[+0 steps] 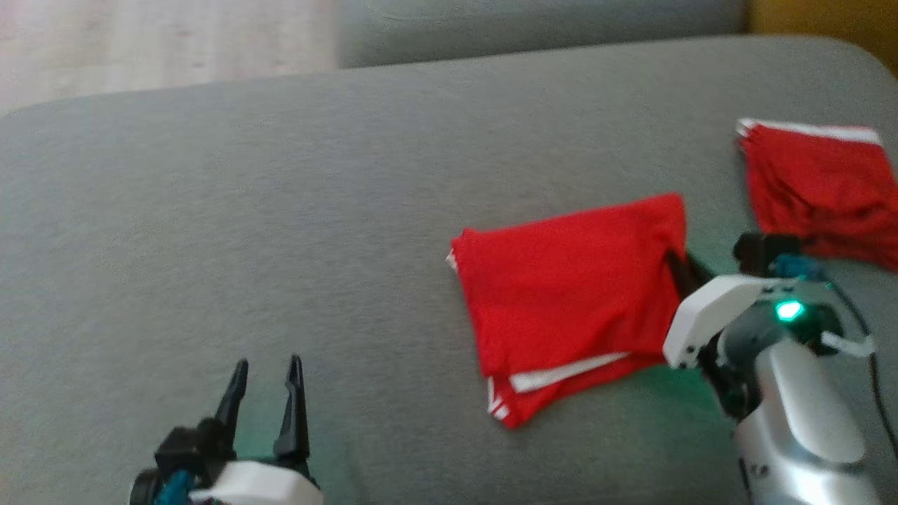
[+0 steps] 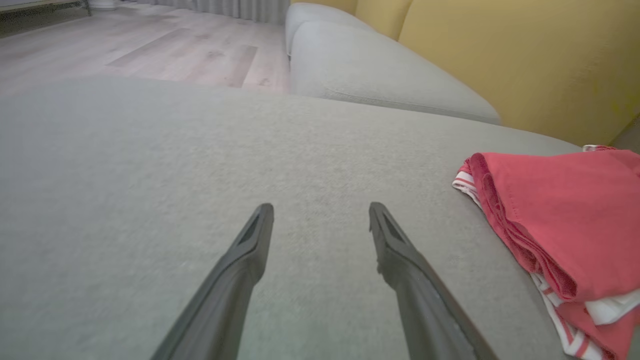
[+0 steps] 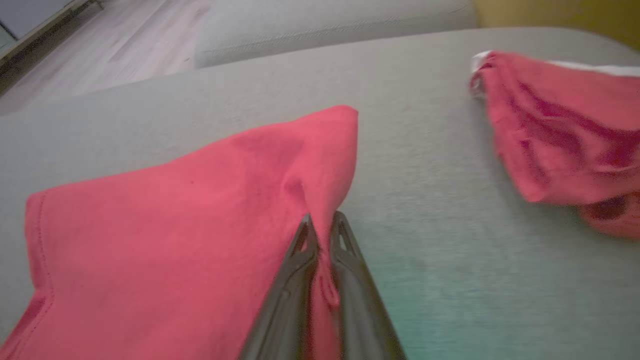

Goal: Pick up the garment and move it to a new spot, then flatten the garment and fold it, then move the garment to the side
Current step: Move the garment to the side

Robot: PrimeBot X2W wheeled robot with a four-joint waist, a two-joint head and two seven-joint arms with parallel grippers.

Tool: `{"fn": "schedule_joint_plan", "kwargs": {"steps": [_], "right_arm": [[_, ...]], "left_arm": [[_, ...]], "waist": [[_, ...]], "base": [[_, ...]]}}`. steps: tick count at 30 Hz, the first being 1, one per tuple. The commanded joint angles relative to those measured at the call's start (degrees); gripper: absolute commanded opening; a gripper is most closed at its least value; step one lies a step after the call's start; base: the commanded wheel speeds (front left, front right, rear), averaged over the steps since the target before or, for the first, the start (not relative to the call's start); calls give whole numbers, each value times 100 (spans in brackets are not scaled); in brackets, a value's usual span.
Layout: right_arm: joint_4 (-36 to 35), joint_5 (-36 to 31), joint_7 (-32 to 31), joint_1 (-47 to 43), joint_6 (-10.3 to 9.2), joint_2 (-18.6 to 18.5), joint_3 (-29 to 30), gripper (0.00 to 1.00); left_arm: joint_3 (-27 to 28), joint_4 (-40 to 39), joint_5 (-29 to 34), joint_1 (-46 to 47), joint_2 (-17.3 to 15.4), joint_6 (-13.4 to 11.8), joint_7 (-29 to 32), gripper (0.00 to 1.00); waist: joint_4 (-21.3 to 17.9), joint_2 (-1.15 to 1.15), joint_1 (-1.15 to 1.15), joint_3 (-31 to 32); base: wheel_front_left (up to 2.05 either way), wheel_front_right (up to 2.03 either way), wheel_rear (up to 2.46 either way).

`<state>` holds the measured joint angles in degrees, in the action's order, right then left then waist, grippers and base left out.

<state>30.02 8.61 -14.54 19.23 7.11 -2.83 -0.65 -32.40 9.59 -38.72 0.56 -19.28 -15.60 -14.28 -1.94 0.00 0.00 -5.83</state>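
A folded red garment (image 1: 568, 287) with white trim lies on the grey sofa cushion, right of centre; it is also in the left wrist view (image 2: 560, 225) at the right edge. My right gripper (image 3: 322, 230) is shut on the garment's (image 3: 175, 225) right edge, red cloth pinched between the two fingers and pulled up slightly. In the head view the right gripper (image 1: 677, 263) reaches in from the lower right at that edge. My left gripper (image 1: 270, 379) stands open at the lower left, well clear of the garment, with nothing between its fingers (image 2: 250, 250).
A second red garment (image 1: 821, 189) with a white band lies at the cushion's far right, also in the right wrist view (image 3: 560, 135). Grey cushion (image 1: 280, 210) stretches bare to the left. Wooden floor (image 2: 150, 45) lies beyond; a yellow backrest (image 2: 525, 60) rises on the right.
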Motion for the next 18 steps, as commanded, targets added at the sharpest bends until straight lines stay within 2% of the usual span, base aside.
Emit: {"fn": "schedule_joint_plan", "kwargs": {"steps": [1, 7, 13, 18], "right_arm": [[-296, -45, 55, 287, 37, -79, -44, 0], [-756, -119, 41, 527, 37, -161, 180, 0], [-854, -47, 124, 825, 37, -116, 130, 0], [-750, -36, 222, 1081, 37, -76, 28, 0]], "left_arm": [[253, -182, 61, 344, -101, 19, -65, 100], [215, -258, 208, 707, -204, 51, 37, 100], [104, -347, 373, 1072, -336, 80, 282, 100], [51, -379, 418, 1170, -390, 95, 376, 100]], "waist": [[-613, 0, 0, -340], [-1523, 0, 0, -807], [-2171, 0, 0, -1157], [-2237, 0, 0, -1233]], "base": [[0, 0, 0], [0, 0, 0], [0, 0, 0], [0, 0, 0]]}}
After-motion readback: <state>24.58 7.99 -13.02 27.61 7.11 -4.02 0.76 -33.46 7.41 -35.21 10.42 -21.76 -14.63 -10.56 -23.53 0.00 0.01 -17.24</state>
